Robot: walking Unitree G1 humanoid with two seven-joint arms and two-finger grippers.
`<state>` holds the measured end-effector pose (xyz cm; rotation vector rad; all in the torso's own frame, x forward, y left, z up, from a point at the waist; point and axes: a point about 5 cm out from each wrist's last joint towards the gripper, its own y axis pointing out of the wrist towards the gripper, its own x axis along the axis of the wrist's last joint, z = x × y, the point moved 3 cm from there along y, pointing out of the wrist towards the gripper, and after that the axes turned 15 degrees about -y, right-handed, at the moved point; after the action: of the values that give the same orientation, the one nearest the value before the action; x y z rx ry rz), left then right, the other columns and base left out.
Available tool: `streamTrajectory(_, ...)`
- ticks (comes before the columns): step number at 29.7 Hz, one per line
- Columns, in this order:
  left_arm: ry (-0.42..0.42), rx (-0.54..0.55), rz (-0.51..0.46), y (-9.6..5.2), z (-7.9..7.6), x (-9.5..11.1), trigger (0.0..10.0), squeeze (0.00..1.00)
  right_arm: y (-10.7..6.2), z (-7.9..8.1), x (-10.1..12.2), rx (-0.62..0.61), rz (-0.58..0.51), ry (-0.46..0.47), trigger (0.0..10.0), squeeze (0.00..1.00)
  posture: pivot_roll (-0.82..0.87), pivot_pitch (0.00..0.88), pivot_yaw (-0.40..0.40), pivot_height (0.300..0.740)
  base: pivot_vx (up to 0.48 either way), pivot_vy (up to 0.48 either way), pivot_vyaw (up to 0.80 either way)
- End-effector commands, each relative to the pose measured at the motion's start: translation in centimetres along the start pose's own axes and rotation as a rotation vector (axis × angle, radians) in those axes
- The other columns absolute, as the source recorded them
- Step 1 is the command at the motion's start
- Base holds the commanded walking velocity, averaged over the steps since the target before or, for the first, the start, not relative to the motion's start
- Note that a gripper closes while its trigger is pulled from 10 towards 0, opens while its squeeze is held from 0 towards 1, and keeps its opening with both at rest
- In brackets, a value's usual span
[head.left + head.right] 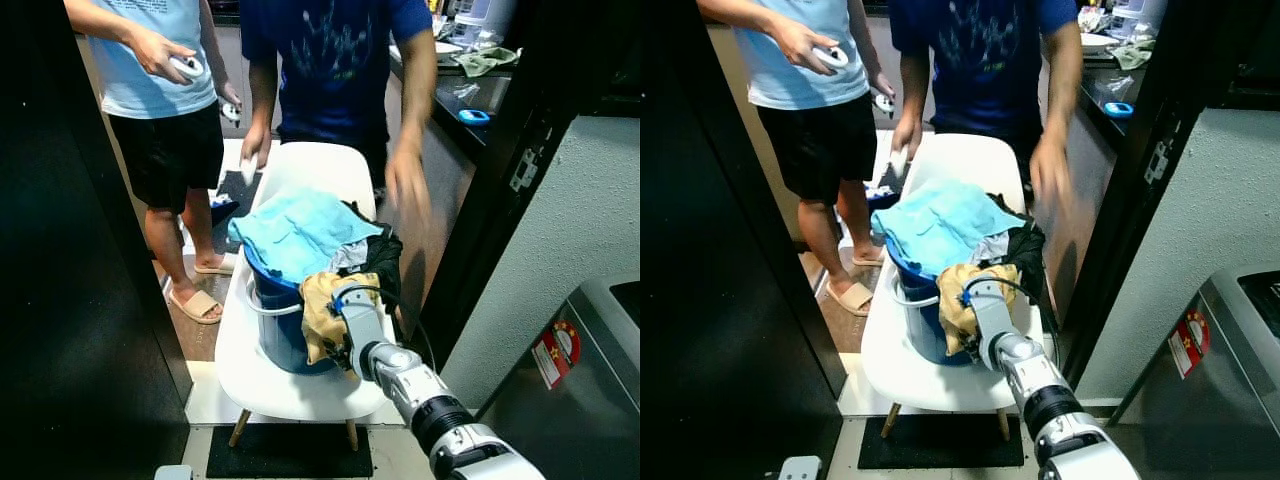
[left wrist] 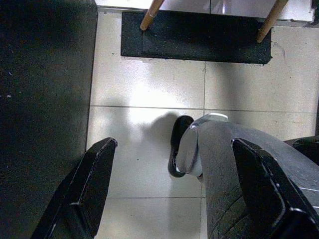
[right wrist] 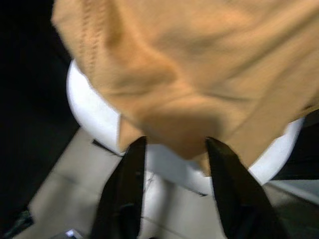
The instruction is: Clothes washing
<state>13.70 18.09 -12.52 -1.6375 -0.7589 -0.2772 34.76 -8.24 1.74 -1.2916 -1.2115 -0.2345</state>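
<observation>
A blue bucket (image 1: 285, 320) heaped with clothes stands on a white chair (image 1: 300, 385). On top lies a light blue garment (image 1: 300, 230), with a black one (image 1: 385, 258) at its right. A tan garment (image 1: 320, 310) hangs over the bucket's front rim. My right gripper (image 3: 172, 147) is pushed into the lower fold of the tan garment (image 3: 199, 74), one black finger (image 3: 127, 189) on each side of the cloth, still apart. My left gripper (image 2: 173, 144) hangs open over the tiled floor, beside my own leg (image 2: 224, 164).
Two people stand just behind the chair; one holds white controllers (image 1: 188, 67), the other's hand (image 1: 408, 185) is blurred to the right of the chair's back. A grey washing machine (image 1: 590, 370) is at the right, a dark door frame (image 1: 500, 200) beside it, and a black mat (image 1: 290, 450) under the chair.
</observation>
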Motion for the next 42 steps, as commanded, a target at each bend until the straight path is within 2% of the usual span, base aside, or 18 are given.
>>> streamTrajectory(1, 0.017, 0.005, 0.08, -0.7, 0.6, -2.1, 10.0, 0.0, 0.1, 1.3, -0.5, 0.078, 0.018, 0.059, 4.7, 0.0, 0.13, 0.008, -0.029, 0.74, 0.0, 0.0, 0.0)
streamTrajectory(2, 0.018, 0.006, 0.082, -0.7, 0.6, -2.1, 10.0, 0.0, 0.1, 1.7, -0.5, 0.1, 0.022, 0.073, 4.7, 0.0, 0.13, 0.008, -0.029, 0.74, 0.0, 0.0, 0.0)
streamTrajectory(3, 0.02, 0.006, 0.084, -0.7, 0.7, -2.2, 10.0, 0.0, 0.1, 2.0, -0.6, 0.113, 0.027, 0.088, 10.0, 0.0, 0.13, 0.008, -0.028, 0.74, 0.0, 0.0, 0.0)
streamTrajectory(10, 0.021, 0.006, 0.087, -0.8, 0.7, -2.2, 10.0, 0.0, 0.1, 2.2, -0.5, 0.103, 0.003, 0.12, 10.0, 0.0, 0.13, 0.007, -0.027, 0.74, 0.0, 0.0, 0.0)
streamTrajectory(11, 0.025, 0.005, 0.09, -0.8, 0.8, -2.3, 10.0, 0.0, 0.1, 2.2, 0.4, 0.111, -0.072, 0.18, 10.0, 1.0, 0.13, 0.006, -0.024, 0.74, 0.0, 0.0, 0.0)
streamTrajectory(12, 0.025, 0.005, 0.09, -0.8, 0.8, -2.3, 10.0, 0.0, 0.1, 2.2, 0.4, 0.111, -0.072, 0.18, 10.0, 1.0, 0.13, 0.006, -0.024, 0.74, 0.0, 0.0, 0.0)
streamTrajectory(14, 0.029, 0.006, 0.093, -0.8, 0.8, -2.3, 10.0, 0.0, -0.1, 2.2, 1.5, 0.141, -0.163, 0.271, 10.0, 1.0, 0.13, 0.006, -0.022, 0.74, 0.0, 0.0, 0.0)
streamTrajectory(16, 0.031, 0.007, 0.095, -0.9, 0.9, -2.3, 10.0, 0.0, -0.4, 2.1, 2.4, 0.166, -0.215, 0.32, 10.0, 1.0, 0.13, 0.006, -0.021, 0.74, 0.0, 0.0, 0.0)
streamTrajectory(20, 0.033, 0.008, 0.098, -0.9, 1.0, -2.4, 10.0, 0.0, -0.6, 2.2, 2.8, 0.192, -0.237, 0.326, 10.0, 1.0, 0.13, 0.004, -0.017, 0.74, 0.0, 0.0, 0.0)
streamTrajectory(24, 0.037, 0.008, 0.101, -0.9, 1.1, -2.4, 10.0, 0.0, -0.4, 2.7, 2.2, 0.2, -0.197, 0.267, 10.0, 1.0, 0.13, 0.001, -0.017, 0.74, 0.0, 0.0, 0.0)
streamTrajectory(25, 0.037, 0.008, 0.1, -0.9, 1.1, -2.3, 10.0, 0.0, -0.3, 2.8, 1.9, 0.197, -0.178, 0.25, 10.0, 0.76, 0.13, 0.001, -0.017, 0.74, 0.0, 0.0, 0.0)
streamTrajectory(26, 0.037, 0.008, 0.1, -0.9, 1.1, -2.3, 10.0, 0.0, -0.3, 2.8, 1.9, 0.197, -0.178, 0.25, 10.0, 0.76, 0.13, 0.001, -0.017, 0.74, 0.0, 0.0, 0.0)
streamTrajectory(27, 0.037, 0.008, 0.1, -0.9, 1.1, -2.3, 10.0, 0.0, -0.3, 3.0, 1.4, 0.195, -0.152, 0.224, 10.0, 0.16, 0.13, 0.001, -0.017, 0.74, 0.0, 0.0, 0.0)
streamTrajectory(29, 0.037, 0.008, 0.099, -0.9, 1.1, -2.3, 10.0, 0.0, -0.2, 3.1, 1.1, 0.194, -0.135, 0.207, 10.0, 0.16, 0.13, 0.001, -0.017, 0.74, 0.0, 0.0, 0.0)
streamTrajectory(30, 0.037, 0.007, 0.098, -0.8, 1.1, -2.3, 10.0, 0.0, -0.2, 3.4, 0.5, 0.209, -0.107, 0.191, 10.0, 0.0, 0.13, 0.0, -0.018, 0.74, 0.0, 0.0, 0.0)
streamTrajectory(42, 0.033, 0.007, 0.099, -0.8, 1.0, -2.3, 10.0, 0.0, -0.3, 3.0, 1.0, 0.192, -0.113, 0.225, 10.0, 0.0, 0.13, 0.0, -0.021, 0.74, 0.0, 0.0, 0.0)
